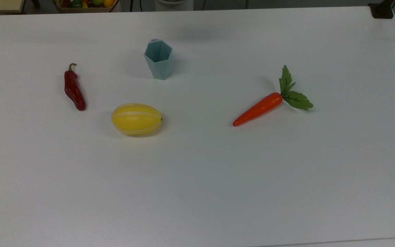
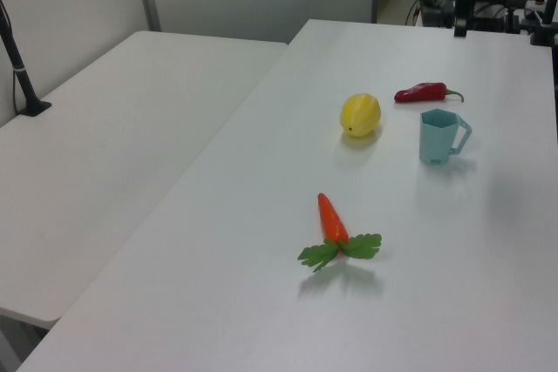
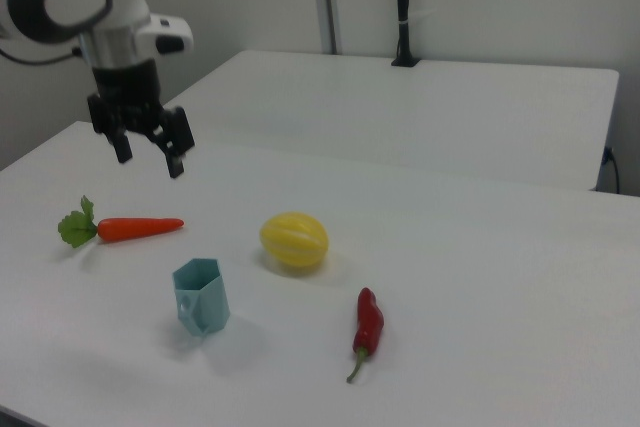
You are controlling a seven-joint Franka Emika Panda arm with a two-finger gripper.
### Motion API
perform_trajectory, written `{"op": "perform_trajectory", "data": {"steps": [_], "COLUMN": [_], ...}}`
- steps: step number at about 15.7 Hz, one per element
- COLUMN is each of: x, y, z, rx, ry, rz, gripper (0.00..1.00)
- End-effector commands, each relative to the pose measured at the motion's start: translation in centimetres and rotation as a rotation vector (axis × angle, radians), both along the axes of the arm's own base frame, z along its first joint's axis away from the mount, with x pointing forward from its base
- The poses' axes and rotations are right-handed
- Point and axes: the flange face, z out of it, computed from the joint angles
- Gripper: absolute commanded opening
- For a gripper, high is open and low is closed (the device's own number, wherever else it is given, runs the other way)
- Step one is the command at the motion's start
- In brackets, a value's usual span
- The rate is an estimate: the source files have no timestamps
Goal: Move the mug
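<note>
Here I see the pale teal faceted plastic mug (image 1: 158,59) upright, rim up, tab handle away from the yellow striped melon (image 1: 136,119) nearby; black two-finger gripper (image 3: 148,155) hangs above, fingers spread, empty.

gripper (image 3: 150,157): open, high, nothing beneath
mug (image 3: 201,296): below, bare table all round
melon (image 3: 294,240), chilli (image 3: 367,327): nearest obstacles, apart

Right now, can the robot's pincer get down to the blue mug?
Probably yes. The pincer hangs open above the table, and the mug stands upright with nothing over it; the yellow melon sits apart.
</note>
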Motion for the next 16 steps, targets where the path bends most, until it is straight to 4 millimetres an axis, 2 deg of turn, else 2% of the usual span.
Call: {"op": "perform_trajectory", "data": {"steps": [1,4,7,13,16], "x": [0.2,0.6,3.2,6.1,6.1], "y": [0.1,-1.0,-0.9,-1.1,-1.5], "z": [3.4,3.4,3.6,1.4,1.3], "rx": [0.009,0.003,0.000,-0.010,-0.009], "ry": [0.006,-0.005,-0.077,-0.145,-0.151], "rz": [-0.060,-0.144,-0.142,0.011,0.029], "gripper": [1.00,1.00,1.00,1.00,1.00]}}
